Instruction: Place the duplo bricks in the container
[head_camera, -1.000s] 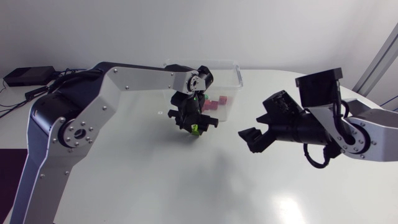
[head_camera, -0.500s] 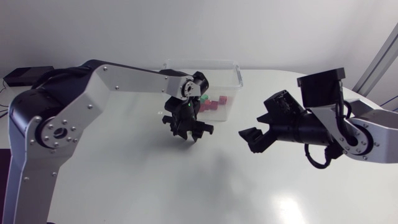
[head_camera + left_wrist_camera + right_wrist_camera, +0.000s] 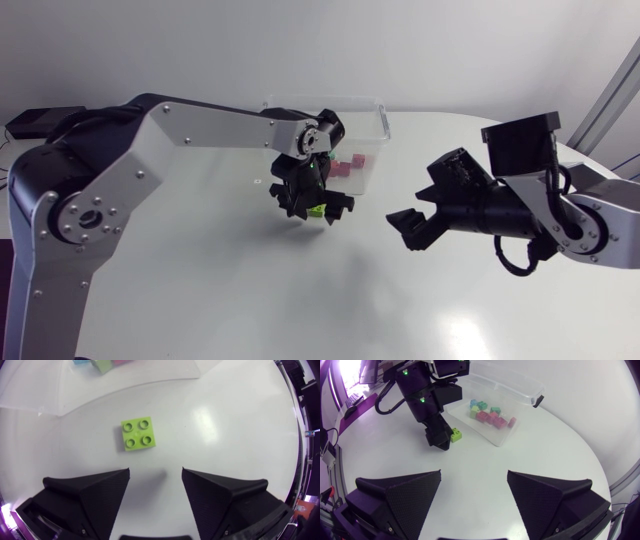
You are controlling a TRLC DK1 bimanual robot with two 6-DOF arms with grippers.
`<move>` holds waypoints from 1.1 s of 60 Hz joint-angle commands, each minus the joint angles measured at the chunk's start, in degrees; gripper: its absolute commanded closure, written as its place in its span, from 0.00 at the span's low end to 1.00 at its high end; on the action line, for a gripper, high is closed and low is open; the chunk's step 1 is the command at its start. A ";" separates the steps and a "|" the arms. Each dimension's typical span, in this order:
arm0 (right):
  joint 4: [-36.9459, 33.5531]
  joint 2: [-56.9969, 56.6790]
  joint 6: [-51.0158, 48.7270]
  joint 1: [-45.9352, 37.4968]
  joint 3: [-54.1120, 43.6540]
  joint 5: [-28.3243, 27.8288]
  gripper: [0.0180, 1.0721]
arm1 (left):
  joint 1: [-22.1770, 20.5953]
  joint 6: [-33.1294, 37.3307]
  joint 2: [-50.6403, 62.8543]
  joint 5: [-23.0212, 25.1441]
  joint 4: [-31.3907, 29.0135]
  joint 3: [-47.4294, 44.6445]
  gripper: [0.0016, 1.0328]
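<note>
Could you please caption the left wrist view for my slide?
Green duplo brick ahead of the open left hand, beside the clear container.

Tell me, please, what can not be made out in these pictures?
Head view: left gripper covers most of the green brick.
Left wrist view: container cut off by the edge.
Right wrist view: bricks inside overlap, too small to count.

The left arm [image 3: 200,125] is built of flat silver-grey links studded with small dark screws and joined by black joints. A round silver cap [image 3: 92,217] ringed with screws is set on its lower joint. Small green lights [image 3: 422,399] are lit on its black wrist. The right arm [image 3: 600,200] is paler, and a black cable [image 3: 508,262] is looped beneath it. The left gripper [image 3: 155,471] and right gripper [image 3: 474,474] are made of matte black, finely textured wedge fingers [image 3: 400,495].
</note>
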 commanded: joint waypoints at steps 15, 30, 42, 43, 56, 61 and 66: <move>-0.81 -2.13 -0.29 0.33 -1.22 0.22 0.09 | 0.83 -4.34 6.77 -0.20 -4.69 9.98 0.22; -0.81 -2.92 -0.64 0.07 -2.10 -0.22 0.09 | 2.15 -4.86 6.85 -0.99 -5.48 10.07 0.22; -0.72 -2.92 -0.73 -0.02 -2.01 -0.39 0.09 | 2.50 -4.60 8.35 -1.61 -6.01 12.53 0.31; -0.72 -2.92 -0.73 -0.02 -2.10 -0.48 0.09 | 2.50 -4.60 8.43 -1.61 -6.01 12.62 0.33; -0.81 -3.01 -1.25 -0.46 -2.63 -0.75 0.09 | 2.94 -4.51 9.49 -1.69 -5.83 12.53 0.57; -0.81 -3.01 -1.25 -0.46 -2.63 -0.83 0.09 | 2.94 -4.43 9.49 -1.69 -6.01 12.35 0.58; -0.90 -3.18 -1.25 -0.46 -2.36 -0.92 0.09 | 3.03 -4.43 9.49 -1.61 -6.10 12.00 0.59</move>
